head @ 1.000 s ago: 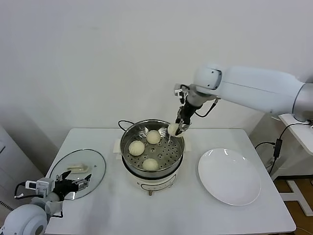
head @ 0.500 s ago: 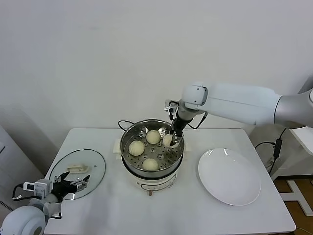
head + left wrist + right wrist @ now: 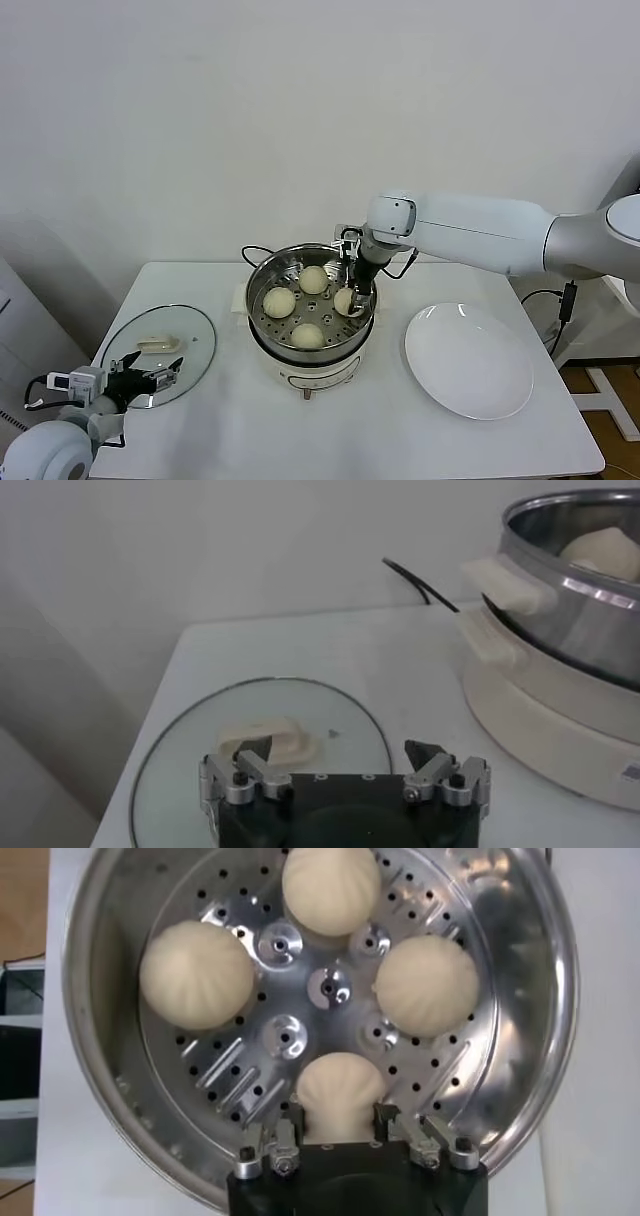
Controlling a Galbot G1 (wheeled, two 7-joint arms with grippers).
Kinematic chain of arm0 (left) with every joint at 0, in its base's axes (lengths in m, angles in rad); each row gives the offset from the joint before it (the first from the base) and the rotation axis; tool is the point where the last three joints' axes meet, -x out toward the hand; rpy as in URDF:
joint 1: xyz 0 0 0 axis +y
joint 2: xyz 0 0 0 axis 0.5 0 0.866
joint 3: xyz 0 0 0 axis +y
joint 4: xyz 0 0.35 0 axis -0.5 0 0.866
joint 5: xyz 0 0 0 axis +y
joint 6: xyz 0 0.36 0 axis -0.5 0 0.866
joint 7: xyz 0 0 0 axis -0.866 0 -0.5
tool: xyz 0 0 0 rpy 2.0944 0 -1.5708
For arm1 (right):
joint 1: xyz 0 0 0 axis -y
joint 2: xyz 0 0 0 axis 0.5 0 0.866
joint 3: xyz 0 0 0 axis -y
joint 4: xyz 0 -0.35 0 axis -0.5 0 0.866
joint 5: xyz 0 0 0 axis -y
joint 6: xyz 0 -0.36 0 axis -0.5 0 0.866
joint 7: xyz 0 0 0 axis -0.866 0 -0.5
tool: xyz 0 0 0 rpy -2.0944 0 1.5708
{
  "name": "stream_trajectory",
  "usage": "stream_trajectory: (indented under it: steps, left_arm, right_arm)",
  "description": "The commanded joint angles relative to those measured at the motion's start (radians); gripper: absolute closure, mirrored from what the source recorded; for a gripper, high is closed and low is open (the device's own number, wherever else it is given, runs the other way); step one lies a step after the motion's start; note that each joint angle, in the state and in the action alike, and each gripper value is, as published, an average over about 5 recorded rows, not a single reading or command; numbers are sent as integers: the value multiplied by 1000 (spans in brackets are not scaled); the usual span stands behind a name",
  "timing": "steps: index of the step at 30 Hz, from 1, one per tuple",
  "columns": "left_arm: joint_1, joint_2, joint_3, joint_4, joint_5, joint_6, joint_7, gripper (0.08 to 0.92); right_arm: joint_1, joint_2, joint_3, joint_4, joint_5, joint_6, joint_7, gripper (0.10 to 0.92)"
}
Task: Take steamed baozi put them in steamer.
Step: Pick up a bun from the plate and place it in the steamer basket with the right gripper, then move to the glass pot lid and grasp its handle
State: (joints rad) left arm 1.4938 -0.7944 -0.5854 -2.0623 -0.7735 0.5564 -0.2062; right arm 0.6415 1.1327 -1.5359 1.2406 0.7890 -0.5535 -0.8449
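The steel steamer (image 3: 258,281) stands mid-table on its white base. Three pale baozi lie loose on its perforated tray (image 3: 330,985): one at the back (image 3: 314,279), one at the left (image 3: 279,301), one at the front (image 3: 308,336). My right gripper (image 3: 352,299) reaches down into the steamer at its right side and is opening around a fourth baozi (image 3: 344,300), which shows between the fingers in the right wrist view (image 3: 338,1095), low over the tray. My left gripper (image 3: 160,372) is open and empty, parked over the glass lid (image 3: 160,352) at the table's left front.
A flat white plate (image 3: 468,359) lies empty on the right of the table. The glass lid with a white handle (image 3: 268,742) lies flat at the left. A black cord (image 3: 418,583) runs behind the steamer. The table's front edge is near.
My right gripper has come down from above the steamer's right rim into the pot, carrying the fourth baozi down to the tray. The left arm has stayed put.
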Motion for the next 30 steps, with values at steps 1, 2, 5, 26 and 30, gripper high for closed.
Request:
stream_trajectory:
  steps: [1, 2, 5, 26, 30]
  left_arm:
    - [3, -5, -2, -3, 0, 1, -1, 177]
    - [5, -6, -3, -4, 0, 1, -1, 177]
    - [10, -11, -6, -7, 1, 2, -2, 177]
    - [-4, -23, -24, -18, 11, 13, -8, 177]
    - [-5, -21, -25, -19, 5, 2, 0, 177]
  right_arm:
    - [-2, -7, 41, -1, 4, 2, -19, 402]
    - [7, -16, 48, 2, 9, 4, -27, 376]
    - [49, -59, 68, 19, 36, 8, -53, 289]
    - [-706, -594, 1080, 167, 251, 328, 355, 203]
    - [-964, -606, 1346, 207, 245, 444, 446, 203]
